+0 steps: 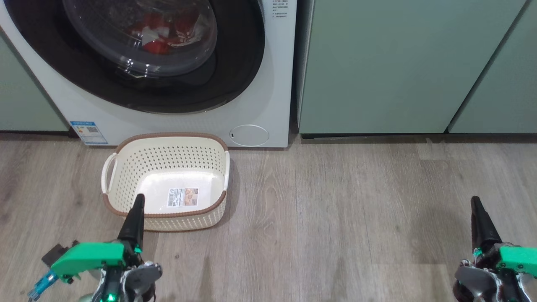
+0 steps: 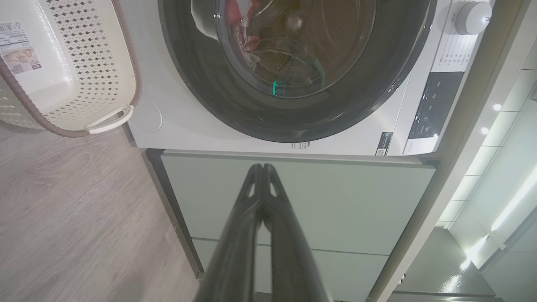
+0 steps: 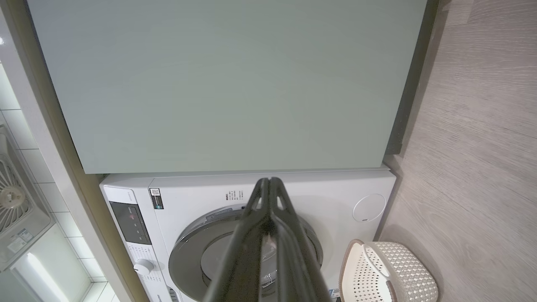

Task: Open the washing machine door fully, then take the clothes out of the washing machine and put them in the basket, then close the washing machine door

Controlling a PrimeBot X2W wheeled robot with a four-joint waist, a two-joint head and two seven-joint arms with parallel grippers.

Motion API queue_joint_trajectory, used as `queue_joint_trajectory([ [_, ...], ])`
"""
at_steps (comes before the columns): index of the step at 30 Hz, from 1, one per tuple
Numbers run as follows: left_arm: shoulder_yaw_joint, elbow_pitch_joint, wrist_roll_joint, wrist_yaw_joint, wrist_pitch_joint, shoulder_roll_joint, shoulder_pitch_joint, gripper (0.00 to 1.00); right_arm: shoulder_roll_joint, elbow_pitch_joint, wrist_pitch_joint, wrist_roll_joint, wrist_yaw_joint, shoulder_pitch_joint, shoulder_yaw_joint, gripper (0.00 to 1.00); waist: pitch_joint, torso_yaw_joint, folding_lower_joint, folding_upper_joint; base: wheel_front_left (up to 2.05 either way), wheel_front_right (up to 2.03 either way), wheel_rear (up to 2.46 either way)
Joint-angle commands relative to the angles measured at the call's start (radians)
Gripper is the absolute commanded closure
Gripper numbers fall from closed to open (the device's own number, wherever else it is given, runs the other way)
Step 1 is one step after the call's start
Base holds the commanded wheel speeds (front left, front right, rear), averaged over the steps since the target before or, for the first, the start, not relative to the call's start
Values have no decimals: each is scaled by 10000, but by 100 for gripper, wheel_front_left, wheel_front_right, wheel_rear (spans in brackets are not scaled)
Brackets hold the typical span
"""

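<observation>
**Shut washing machine door [image 1: 235, 75] blocks the clothes [image 1: 159, 31]**

My left gripper [image 1: 139, 198], fingers pressed together, overlaps the cream basket [image 1: 168, 161] at its near rim, lower left. My right gripper [image 1: 475, 200], likewise pressed tight, hangs lower right over wood floor [image 1: 335, 209]. Upper right: 2 green cabinet doors [image 1: 398, 63].

One washing machine [image 1: 277, 84], one basket [image 1: 168, 136] — two claws [image 1: 139, 199] [image 1: 475, 202]

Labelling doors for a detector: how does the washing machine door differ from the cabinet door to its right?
The washing machine door is round, the cabinet door rectangular. The washing machine door has a black rim and clear bulging window; the cabinet door is plain pale green. Both look shut.
</observation>
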Motion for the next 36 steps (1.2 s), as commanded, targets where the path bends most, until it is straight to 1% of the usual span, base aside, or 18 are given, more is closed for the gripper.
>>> queue_joint_trajectory([
  [1, 326, -329, 103, -67, 56, 61, -558, 100, -37, -368, 52, -84, -6, -448, 196, 100, 0, 0, 0, -1, 0, 0, 0],
  [2, 2, 0, 0, 0, 0, -2, 0, 0, 0, 0, 0, 0, 0, 0, 0, 0, 0, 0, 0, -1, 0, 0, 0],
  [7, -30, 687, 1, 11, -6, -82, 465, 0, 134, 720, -6, 0, 2, 323, 17, 0, 2, 0, 0, -1, 0, 0, 0],
  [15, -43, 610, 335, 6, -241, -74, 335, 0, 125, 601, -242, -168, 1, 234, 162, 0, 26, 4, 0, -1, 0, 0, 0],
  [24, 56, 429, 1248, 1, -506, -66, 212, 0, 114, 324, -506, -1307, 1, 125, 269, 0, 61, 15, 0, -1, 0, 0, 0],
  [28, 89, 312, 1883, 10, -623, -62, 161, 0, 109, 211, -624, -1888, 1, 80, 328, 0, 77, 28, 0, -1, 0, 0, 0],
  [36, -58, -41, 3248, 246, -858, -54, 97, 0, 100, -69, -858, -3223, 0, 0, 477, 0, 104, 50, 0, -1, 0, 0, 0],
])
